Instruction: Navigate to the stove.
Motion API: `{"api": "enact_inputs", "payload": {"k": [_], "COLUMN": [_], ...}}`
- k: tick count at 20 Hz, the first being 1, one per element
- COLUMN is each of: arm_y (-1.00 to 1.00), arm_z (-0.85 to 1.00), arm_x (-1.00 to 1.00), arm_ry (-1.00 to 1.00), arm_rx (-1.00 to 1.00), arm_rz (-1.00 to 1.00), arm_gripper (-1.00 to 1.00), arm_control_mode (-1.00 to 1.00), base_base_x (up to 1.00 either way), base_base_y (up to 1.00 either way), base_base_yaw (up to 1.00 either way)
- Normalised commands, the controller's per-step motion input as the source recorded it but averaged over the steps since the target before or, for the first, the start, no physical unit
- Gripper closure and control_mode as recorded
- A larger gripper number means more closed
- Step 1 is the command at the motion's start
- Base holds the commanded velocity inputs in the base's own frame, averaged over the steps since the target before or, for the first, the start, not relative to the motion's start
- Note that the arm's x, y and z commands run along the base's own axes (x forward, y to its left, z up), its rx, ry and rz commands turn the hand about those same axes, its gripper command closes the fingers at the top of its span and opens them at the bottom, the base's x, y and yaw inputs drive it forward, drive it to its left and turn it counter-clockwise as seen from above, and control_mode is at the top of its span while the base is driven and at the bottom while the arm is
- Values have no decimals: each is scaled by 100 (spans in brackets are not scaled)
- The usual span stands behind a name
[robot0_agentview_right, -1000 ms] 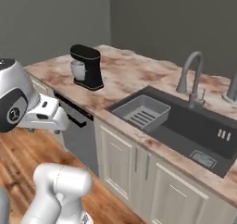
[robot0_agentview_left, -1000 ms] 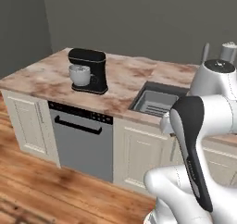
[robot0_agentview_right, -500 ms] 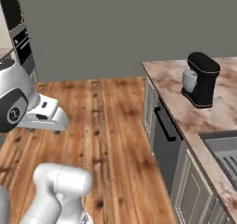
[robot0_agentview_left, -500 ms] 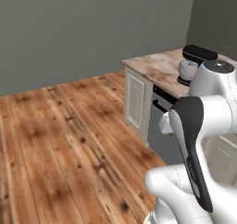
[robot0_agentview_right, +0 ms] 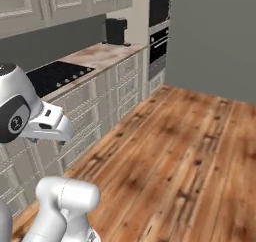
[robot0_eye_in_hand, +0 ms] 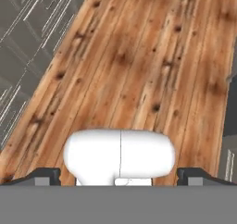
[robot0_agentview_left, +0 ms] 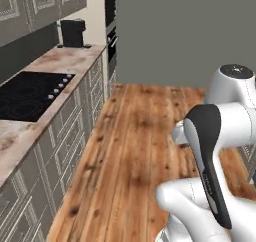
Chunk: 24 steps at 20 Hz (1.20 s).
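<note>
The stove [robot0_agentview_left: 30,93] is a flat black glass cooktop set into the marble counter at the left of the left base view, with a row of small silver knobs [robot0_agentview_left: 60,83] along its near edge. From the right base view the stove [robot0_agentview_right: 55,75] lies just beyond my white arm. My gripper [robot0_eye_in_hand: 121,176] hangs over the wooden floor and points down at it. Its dark fingertips [robot0_eye_in_hand: 44,176] stand far apart, open, with nothing between them. The hand [robot0_agentview_right: 50,128] is beside the cabinet fronts, apart from them.
A black coffee machine [robot0_agentview_left: 73,33] stands on the counter past the stove. A built-in wall oven [robot0_agentview_right: 159,23] closes the counter run's far end. Grey panelled cabinets [robot0_agentview_left: 65,131] run below the counter. A wide wooden floor [robot0_agentview_left: 140,136] stretches to the grey wall.
The whole picture has swung: the base has turned away from the island with the stand mixer and the sink. The stove counter has come into view on the left.
</note>
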Motion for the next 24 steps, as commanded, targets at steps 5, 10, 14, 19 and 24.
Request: {"api": "enact_inputs", "payload": {"k": [5, 10, 14, 19, 24], "arm_y": [0, 0, 0, 0, 0], "arm_z": [0, 0, 0, 0, 0], "arm_x": [0, 0, 0, 0, 0], "arm_ry": [0, 0, 0, 0, 0], "arm_rx": [0, 0, 0, 0, 0], "arm_rz": [0, 0, 0, 0, 0], "arm_gripper": [-100, -100, -100, -100, -100], "arm_control_mode": [100, 100, 100, 100, 100], "base_base_x": [7, 48, 76, 99, 93], "base_base_y": [-1, -50, -69, -78, -86], "base_base_yaw": [76, 61, 53, 46, 43]}}
